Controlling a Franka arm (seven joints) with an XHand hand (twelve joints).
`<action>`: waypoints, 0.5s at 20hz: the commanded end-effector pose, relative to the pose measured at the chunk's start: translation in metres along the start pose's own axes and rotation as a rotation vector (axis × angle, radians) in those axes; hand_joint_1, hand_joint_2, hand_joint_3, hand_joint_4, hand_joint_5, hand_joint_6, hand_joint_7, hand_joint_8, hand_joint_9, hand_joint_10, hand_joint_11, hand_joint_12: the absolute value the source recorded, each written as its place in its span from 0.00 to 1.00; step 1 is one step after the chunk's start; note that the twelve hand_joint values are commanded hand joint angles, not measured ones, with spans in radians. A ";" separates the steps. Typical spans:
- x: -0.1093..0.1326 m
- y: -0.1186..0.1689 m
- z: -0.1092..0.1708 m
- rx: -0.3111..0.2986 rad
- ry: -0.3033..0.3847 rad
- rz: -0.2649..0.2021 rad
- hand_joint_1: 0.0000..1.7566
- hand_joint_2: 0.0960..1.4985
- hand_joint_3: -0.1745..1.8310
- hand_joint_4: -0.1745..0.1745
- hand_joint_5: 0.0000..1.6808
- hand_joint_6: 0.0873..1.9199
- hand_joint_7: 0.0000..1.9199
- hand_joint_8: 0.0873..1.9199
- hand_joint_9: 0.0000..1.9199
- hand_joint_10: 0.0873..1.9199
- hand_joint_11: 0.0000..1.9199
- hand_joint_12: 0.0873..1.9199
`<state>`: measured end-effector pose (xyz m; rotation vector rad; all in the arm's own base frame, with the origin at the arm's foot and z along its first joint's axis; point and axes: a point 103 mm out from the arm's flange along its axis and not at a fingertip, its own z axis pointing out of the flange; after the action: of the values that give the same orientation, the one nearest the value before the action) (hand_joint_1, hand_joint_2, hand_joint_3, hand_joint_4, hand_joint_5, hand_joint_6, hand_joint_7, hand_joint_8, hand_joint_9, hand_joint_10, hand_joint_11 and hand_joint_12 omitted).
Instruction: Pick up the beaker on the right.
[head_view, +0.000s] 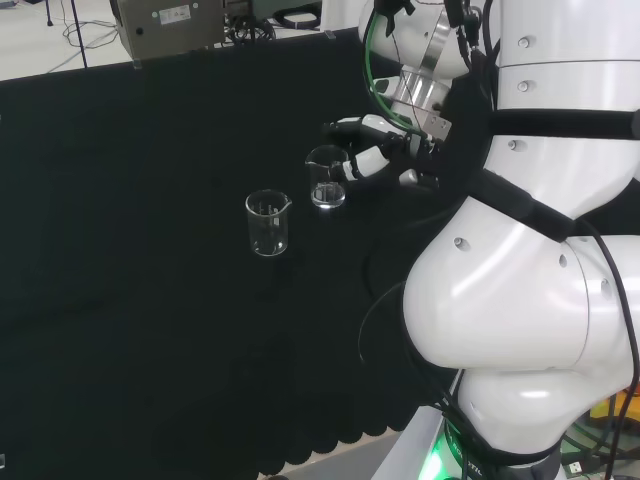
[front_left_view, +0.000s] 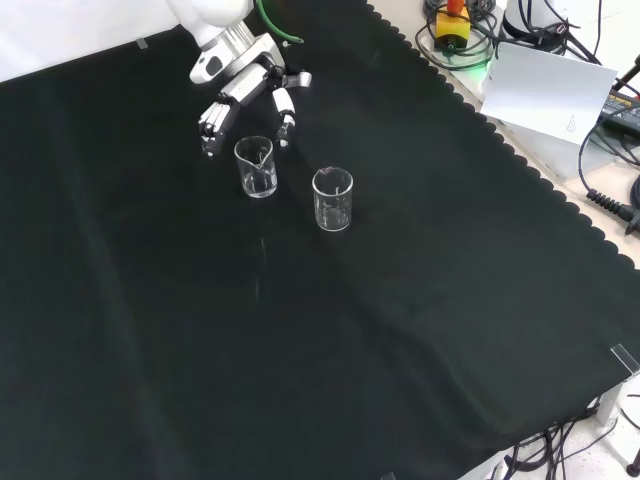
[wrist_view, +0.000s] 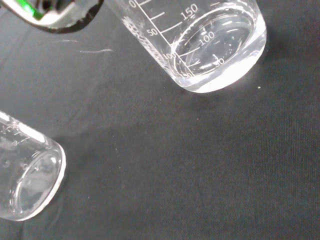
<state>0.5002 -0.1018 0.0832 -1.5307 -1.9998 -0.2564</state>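
Two clear glass beakers are seen upright on the black-clothed desk (head_view: 150, 300). In the head view, the other beaker (head_view: 268, 223) is placed to the left of the target beaker (head_view: 326, 177) and a little nearer the camera, apart from it. The target beaker is the right-hand one in that view, and it holds a little clear liquid, while the other appears empty.

Just to the right of the target beaker, the hand (head_view: 372, 160) is held low over the cloth. Its fingers (head_view: 345, 127) are spread wide and only lightly bent, so that the glass is bracketed on its arm-facing side. No finger is seen to be closed on the wall, though contact at the far side cannot be ruled out.

In the front view, the hand (front_left_view: 243, 95) is found just above the target beaker (front_left_view: 256, 166), with the other beaker (front_left_view: 333, 199) down and to the right of it.

The step in hand is judged to be the final approach before the grasp. For the next move, the hand would have to be eased a little further around the target beaker, the fingers and thumb closed on opposite sides of its wall, and the glass lifted straight up so that its neighbour is left undisturbed.
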 end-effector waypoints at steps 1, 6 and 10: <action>-0.003 0.005 0.006 -0.016 0.034 -0.014 0.46 0.31 0.38 0.52 0.18 0.00 0.05 0.27 0.11 0.29 0.00 0.65; -0.003 0.008 0.013 -0.051 0.087 -0.045 0.49 0.30 0.38 0.52 0.20 0.00 0.09 0.29 0.14 0.30 0.00 0.66; -0.001 0.011 0.020 -0.076 0.153 -0.066 0.53 0.30 0.39 0.51 0.24 0.00 0.13 0.30 0.20 0.28 0.00 0.69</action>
<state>0.5038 -0.0955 0.0709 -1.4828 -1.9751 -0.3838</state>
